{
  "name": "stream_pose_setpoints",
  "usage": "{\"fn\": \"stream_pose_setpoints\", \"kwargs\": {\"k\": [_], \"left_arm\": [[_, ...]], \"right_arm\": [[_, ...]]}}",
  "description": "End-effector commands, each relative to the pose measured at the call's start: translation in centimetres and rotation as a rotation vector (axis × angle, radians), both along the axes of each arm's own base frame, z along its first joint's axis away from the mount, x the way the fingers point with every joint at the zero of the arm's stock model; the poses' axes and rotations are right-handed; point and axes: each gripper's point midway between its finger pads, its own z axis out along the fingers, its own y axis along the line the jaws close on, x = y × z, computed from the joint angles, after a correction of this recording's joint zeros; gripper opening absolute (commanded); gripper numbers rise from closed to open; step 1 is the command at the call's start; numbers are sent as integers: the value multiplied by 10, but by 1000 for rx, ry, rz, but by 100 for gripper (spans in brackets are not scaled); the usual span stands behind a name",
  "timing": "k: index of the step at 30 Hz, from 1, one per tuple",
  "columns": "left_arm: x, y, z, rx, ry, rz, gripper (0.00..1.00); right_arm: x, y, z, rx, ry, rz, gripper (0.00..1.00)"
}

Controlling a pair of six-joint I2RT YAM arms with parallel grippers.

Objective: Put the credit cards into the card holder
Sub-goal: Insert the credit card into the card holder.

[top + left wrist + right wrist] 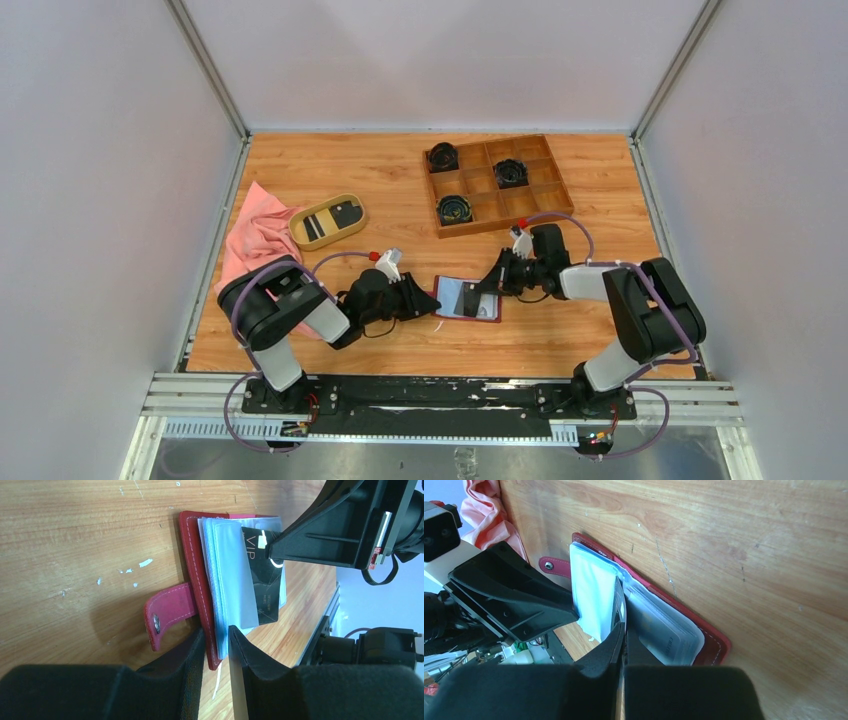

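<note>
Near the worktop's (350,180) front edge, left gripper (216,650) pinches the card holder (190,555) steady while right gripper (624,630) clamps a credit card (262,590) for insertion.

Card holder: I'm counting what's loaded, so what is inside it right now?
The open card holder shows clear pockets and a black VIP card pinched by the right gripper. The stacked pockets cover anything deeper.

The card holder (192,560) is dark red with pale stitching, and its pockets (229,567) are greyish-blue. The credit card (262,595) is black with gold lettering. At the left edge of the orange-brown, wood-grained table (350,170) lies a pink cloth (250,232).
</note>
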Motion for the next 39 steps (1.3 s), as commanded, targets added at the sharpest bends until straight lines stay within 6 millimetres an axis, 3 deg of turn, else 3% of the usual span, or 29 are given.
{"fn": "stream_pose_setpoints", "kwargs": {"k": [1,39], "left_arm": [[-8,16,-36,136,53,6,30],[-10,7,-34,111,64,-31,29]], "right_arm": [[-12,-8,-16,-45,69,-3,0],[-6,34,-19,99,117,80,0]]}}
